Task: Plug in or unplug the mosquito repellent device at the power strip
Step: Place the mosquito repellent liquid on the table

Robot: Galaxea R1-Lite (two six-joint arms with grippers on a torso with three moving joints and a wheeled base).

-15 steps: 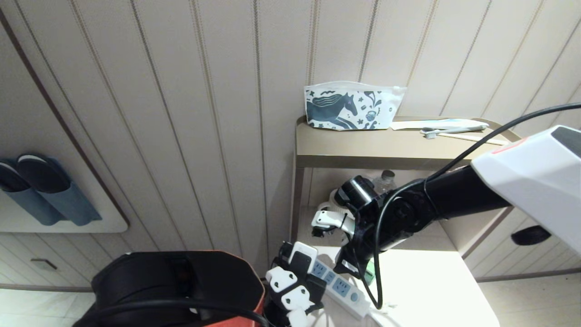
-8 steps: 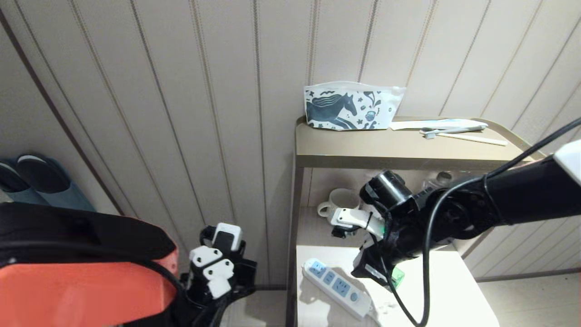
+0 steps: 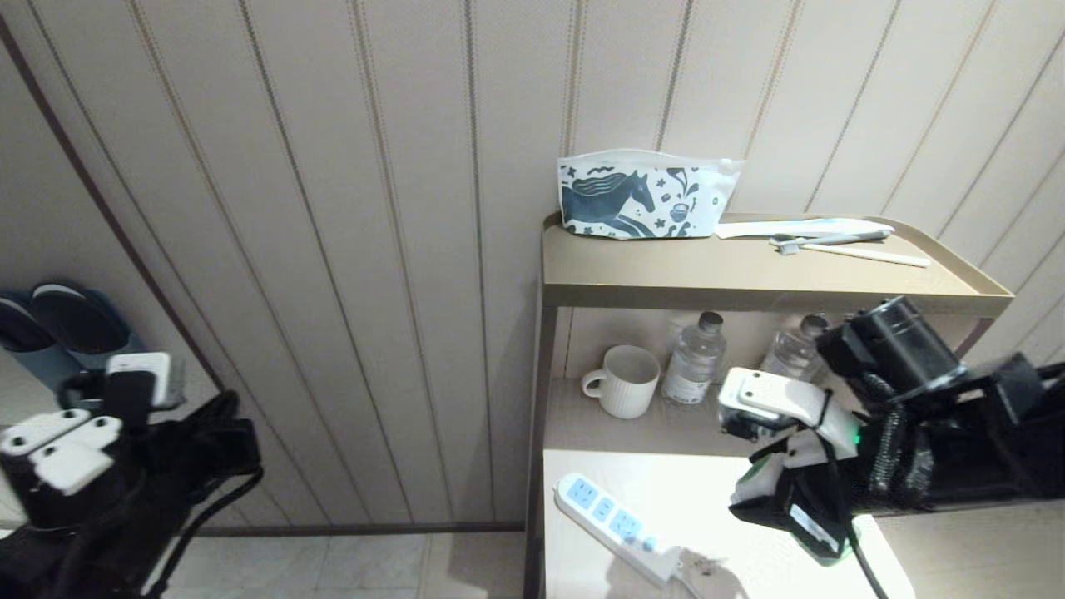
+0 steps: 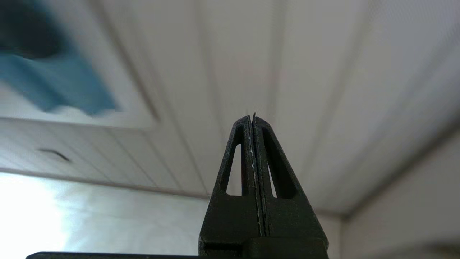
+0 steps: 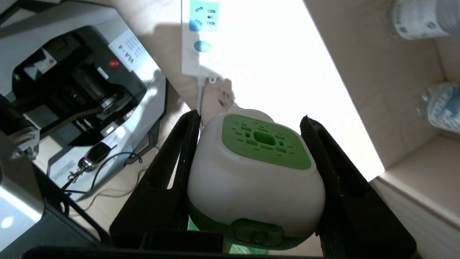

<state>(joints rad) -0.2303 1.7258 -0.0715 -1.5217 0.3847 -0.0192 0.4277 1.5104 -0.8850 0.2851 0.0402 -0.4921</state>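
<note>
- Mosquito repellent device now clear of the power strip; our right gripper clamps its white body, lifted away to the right.
- Sockets bare: unplugging looks done.
- Left gripper, pressed shut and empty, has swung off toward the wall.

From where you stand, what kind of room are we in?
Probably a home or guest room, by a washing-up corner: a toiletry pouch and toothbrush lie on the shelf unit, a mug and water bottles stand beneath, and slippers hang on the panelled wall.
</note>
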